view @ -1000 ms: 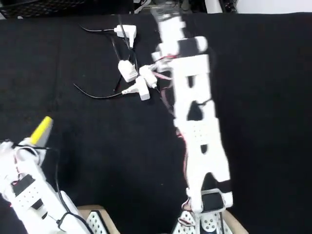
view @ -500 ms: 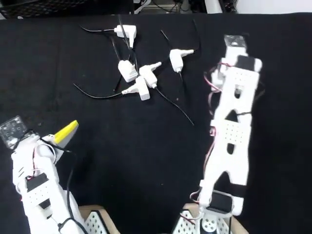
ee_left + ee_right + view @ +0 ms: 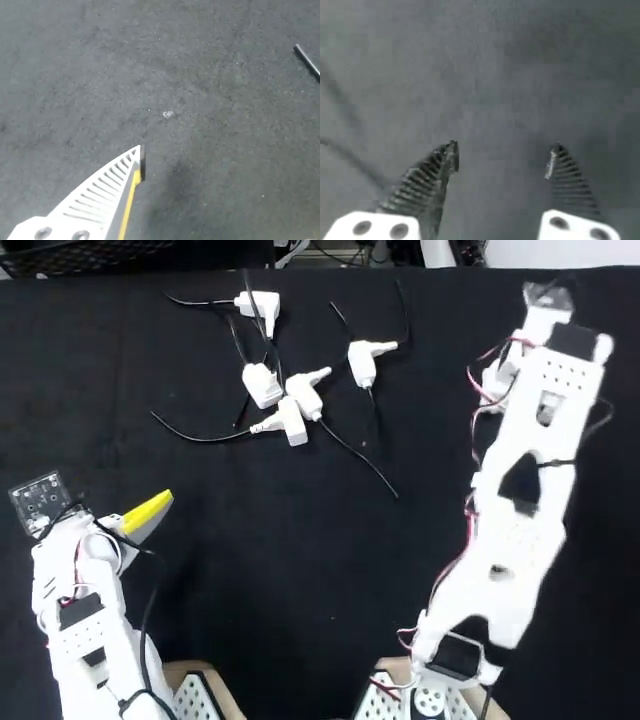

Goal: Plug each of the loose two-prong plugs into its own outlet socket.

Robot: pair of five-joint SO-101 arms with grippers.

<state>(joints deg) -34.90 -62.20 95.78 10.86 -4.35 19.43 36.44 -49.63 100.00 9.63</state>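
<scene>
The white two-prong plugs are seen on the black cloth table (image 3: 250, 580), to the left of the spread, empty right gripper (image 3: 502, 155) (the nearer tool), the left gripper (image 3: 138, 162) being wide open.

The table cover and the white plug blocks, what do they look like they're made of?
The table cover: black, matte, faintly speckled close up, so probably felt or similar cloth. The plug blocks: white, smooth, rounded edges, likely moulded plastic. Their cords: thin, black, limp curves, probably rubbery insulation.
</scene>
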